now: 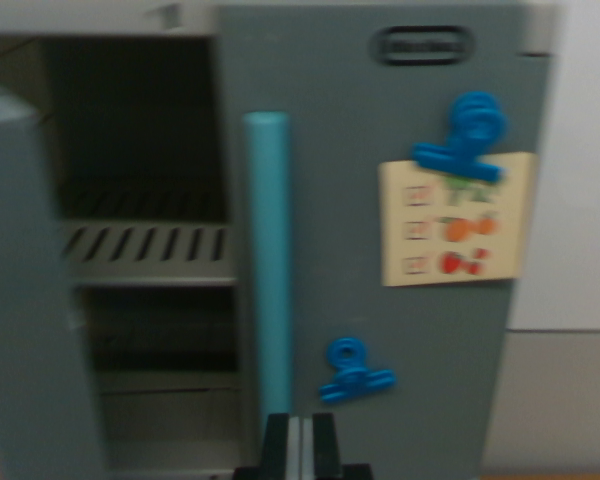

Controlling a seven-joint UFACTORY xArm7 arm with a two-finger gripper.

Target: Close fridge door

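A grey toy fridge fills the blurred wrist view. Its left door (25,300) stands swung open at the wrist view's left, edge toward the camera. Behind it the dark interior shows a slotted shelf (145,245) and a lower compartment. The right-hand door panel (380,320) lies flat and shut, with a vertical teal handle (268,250) along its left edge. My gripper (300,445) pokes up at the bottom centre, just below the handle. Its black fingers (277,445) stand close together with only a pale strip between them, and nothing is held.
A cream notepad (455,220) hangs under a blue clip (465,140) on the shut panel. A second blue clip (352,372) sits lower down. A pale wall (580,200) runs along the wrist view's right, beside the fridge.
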